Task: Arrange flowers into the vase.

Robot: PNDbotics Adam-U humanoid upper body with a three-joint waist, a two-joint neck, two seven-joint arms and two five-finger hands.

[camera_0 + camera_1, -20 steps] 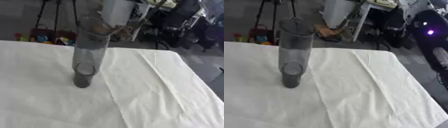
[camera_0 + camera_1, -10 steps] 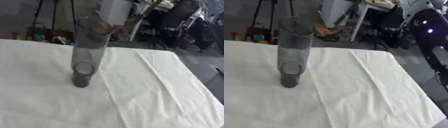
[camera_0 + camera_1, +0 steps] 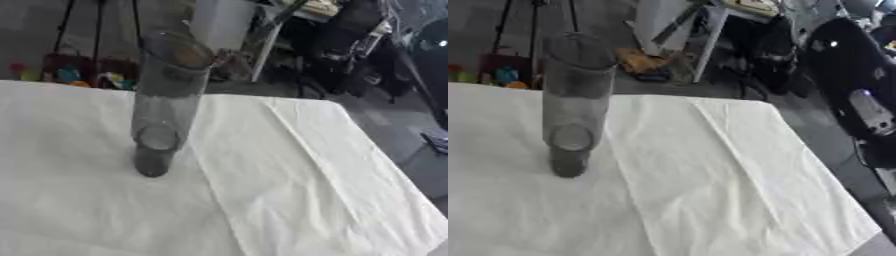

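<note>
A tall, clear smoky-grey glass vase (image 3: 164, 100) stands upright on the table (image 3: 289, 190), left of the middle, on a white cloth (image 3: 710, 170) with a long crease running from the far edge toward the near right. Neither robot hand appears in either view, so whether their fingers are apart or together cannot be told. Beyond the table's far edge lie blurred floor clutter and dark equipment.

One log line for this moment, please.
vase: tall clear grey glass cylinder vase upright on white tablecloth | flowers: none visible | hands: neither in view | stage: not started
</note>
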